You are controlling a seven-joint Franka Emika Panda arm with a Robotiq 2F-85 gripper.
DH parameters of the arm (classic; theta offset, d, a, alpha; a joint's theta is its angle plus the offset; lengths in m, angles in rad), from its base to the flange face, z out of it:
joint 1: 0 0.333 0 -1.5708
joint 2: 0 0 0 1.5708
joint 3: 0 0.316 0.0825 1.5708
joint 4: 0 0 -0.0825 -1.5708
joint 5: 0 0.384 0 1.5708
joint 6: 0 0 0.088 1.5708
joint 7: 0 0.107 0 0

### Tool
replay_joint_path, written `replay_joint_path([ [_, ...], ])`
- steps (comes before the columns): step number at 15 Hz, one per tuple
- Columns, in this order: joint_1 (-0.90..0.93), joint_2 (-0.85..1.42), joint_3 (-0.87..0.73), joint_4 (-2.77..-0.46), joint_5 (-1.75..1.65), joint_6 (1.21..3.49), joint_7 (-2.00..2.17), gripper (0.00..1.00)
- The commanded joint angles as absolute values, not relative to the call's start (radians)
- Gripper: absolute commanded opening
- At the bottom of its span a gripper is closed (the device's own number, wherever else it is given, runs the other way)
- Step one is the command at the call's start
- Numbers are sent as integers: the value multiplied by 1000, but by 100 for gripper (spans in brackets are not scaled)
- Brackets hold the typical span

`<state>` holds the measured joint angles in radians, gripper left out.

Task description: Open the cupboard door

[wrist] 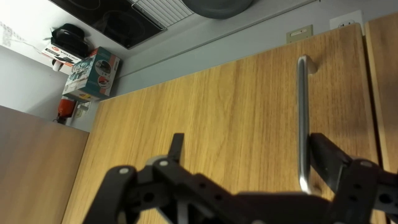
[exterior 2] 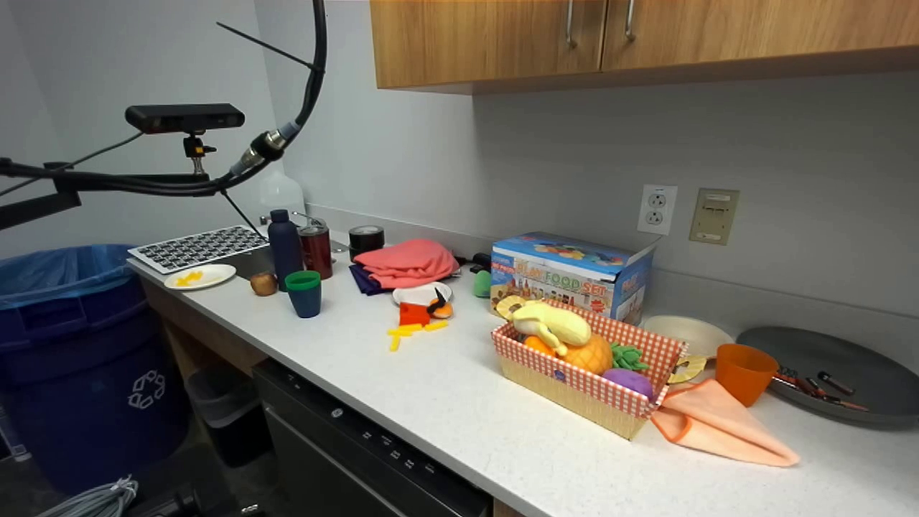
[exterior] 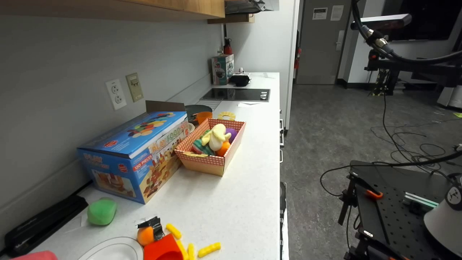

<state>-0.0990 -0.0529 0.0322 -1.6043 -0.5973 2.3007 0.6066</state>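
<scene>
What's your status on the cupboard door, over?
Gripper open, straddling handle, contact unclear. Cupboard door looks shut. No obstruction seen in wrist view.

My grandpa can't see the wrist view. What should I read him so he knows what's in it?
An open gripper has the metal handle of a wooden cupboard door between its fingers, close to one of them. The door looks shut. Past its edge, upper left, are a black stovetop and a teal box.
</scene>
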Motion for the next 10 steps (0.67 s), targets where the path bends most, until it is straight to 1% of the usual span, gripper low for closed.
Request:
replay_joint_path([
  [1,-86,-50,20,-1592,-672,2273,648,100],
  [9,-49,-52,39,-1564,-808,2069,705,100],
  [10,-95,-58,-22,-1662,-789,2184,685,100],
])
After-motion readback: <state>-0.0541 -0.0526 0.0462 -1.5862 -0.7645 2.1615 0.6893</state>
